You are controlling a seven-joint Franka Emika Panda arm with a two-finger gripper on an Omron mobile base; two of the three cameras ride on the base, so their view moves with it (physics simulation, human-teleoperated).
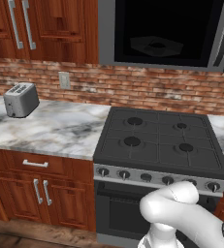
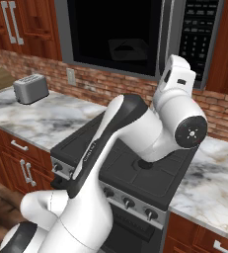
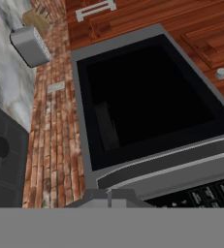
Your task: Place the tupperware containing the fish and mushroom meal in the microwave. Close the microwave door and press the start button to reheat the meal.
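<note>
Black microwave (image 1: 162, 34) fills the top right of the left base view — the tupperware (image 1: 157, 47) sits inside, gripper (image 3: 109, 197) jaws shut on nothing.

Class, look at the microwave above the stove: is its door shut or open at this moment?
It is shut. The microwave shows a dark window with a faint tray shape behind it, which suggests the door is shut.
</note>
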